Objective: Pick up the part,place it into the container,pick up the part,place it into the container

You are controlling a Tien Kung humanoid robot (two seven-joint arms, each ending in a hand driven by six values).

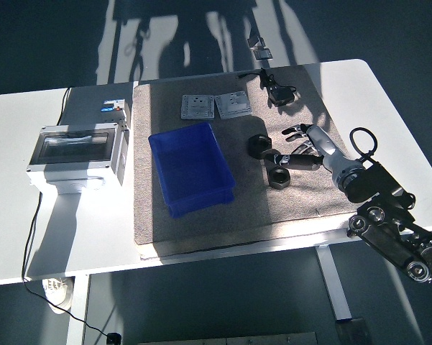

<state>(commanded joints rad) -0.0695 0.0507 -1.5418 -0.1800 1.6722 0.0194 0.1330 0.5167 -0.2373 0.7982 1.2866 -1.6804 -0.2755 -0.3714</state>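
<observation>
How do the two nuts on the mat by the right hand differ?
The far nut is black and sits nearer the blue bin; the near nut is black too and closer to the table's front edge. The right hand reaches in between them, fingers spread, gripping neither. Both lie flat on the mat, outside the bin.

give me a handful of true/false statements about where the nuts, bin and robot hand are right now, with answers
1. The blue bin holds no parts. True.
2. Two dark hex nuts lie on the grey mat, right of the bin. True: one nut farther back, the other nut nearer.
3. The right robot hand is over the bin. False: it reaches in from the right, beside the nuts, fingers spread.
4. A person's arm stretches over the mat. False: no person is in view.
5. Two square metal plates lie behind the bin. True.
6. The left robot hand holds a nut. False: it is out of view.
</observation>
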